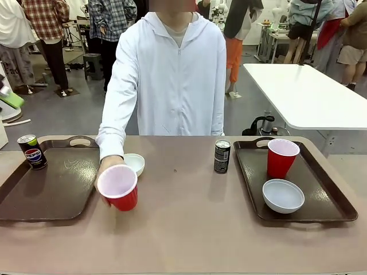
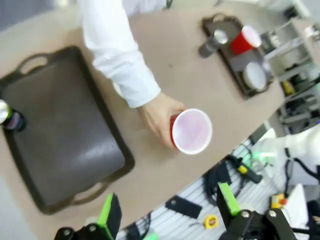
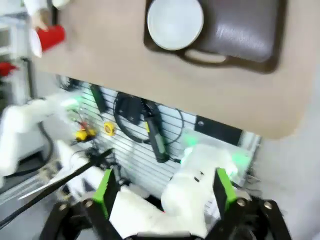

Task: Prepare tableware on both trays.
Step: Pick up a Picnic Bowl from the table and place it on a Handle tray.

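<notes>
My left gripper [image 2: 169, 210] hangs above the near side of the table [image 1: 189, 229], jaws wide apart and holding nothing, still moving, in my judgement keeping clear so the person can work. The left tray [image 1: 51, 189] carries one item only, a dark can [image 1: 32, 152] standing at its far left corner; the rest of its floor is bare, so I rate this tray one third served. Just beside the tray's right rim the person's hand [image 1: 106, 169] grips a red cup [image 1: 119, 187] from behind, tipped so its pale mouth faces me. I cannot tell whether it touches the table. I read the tilt as either an offer to my left gripper or a carry towards that tray. A small white bowl [image 1: 136, 163] sits on the table immediately behind the hand, outside any tray and probably meant for the left one. Further right, a second can [image 1: 222, 156] stands upright on the table just beside the left rim of the right tray [image 1: 252, 183], not inside it. That tray holds an upright second red cup [image 1: 281, 157] at the far side and a second white bowl [image 1: 283, 195] nearer me, the two close but apart. It lacks only its can. My right gripper [image 3: 164, 190] is also spread open and empty, held off the table's near edge beside the right tray.
</notes>
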Robot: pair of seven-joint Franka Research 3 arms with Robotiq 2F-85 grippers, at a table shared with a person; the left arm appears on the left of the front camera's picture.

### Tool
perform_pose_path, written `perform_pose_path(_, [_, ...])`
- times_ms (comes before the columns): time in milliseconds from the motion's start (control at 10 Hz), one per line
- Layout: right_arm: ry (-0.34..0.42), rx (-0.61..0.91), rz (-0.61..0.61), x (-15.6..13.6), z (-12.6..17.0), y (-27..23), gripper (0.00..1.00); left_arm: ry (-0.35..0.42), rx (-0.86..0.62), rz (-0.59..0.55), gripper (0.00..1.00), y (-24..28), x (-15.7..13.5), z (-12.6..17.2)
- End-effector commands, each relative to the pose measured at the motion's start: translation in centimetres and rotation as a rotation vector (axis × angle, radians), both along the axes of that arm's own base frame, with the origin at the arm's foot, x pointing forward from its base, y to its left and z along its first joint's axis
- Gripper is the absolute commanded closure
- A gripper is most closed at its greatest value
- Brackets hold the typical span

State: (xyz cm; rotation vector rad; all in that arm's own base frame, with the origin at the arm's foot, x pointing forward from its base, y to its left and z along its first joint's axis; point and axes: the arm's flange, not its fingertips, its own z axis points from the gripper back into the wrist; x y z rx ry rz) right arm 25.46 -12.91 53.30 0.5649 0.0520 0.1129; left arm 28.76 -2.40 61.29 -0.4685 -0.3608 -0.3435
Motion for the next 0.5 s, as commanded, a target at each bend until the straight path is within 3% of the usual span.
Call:
perform_pose_path(0, [0.005, 0.170, -0.048, 3.6, -0.1, -3.7, 0.01, 0.100, 0.130, 0.030, 0.00, -2.2, 2.3, -1.2])
perform_pose_path(400, [-0.001, 0.464, -0.049, 4.2, -1.7, -9.6, 0.01, 0.058, 0.372, 0.152, 0.00, -8.9, 3.1, -2.6])
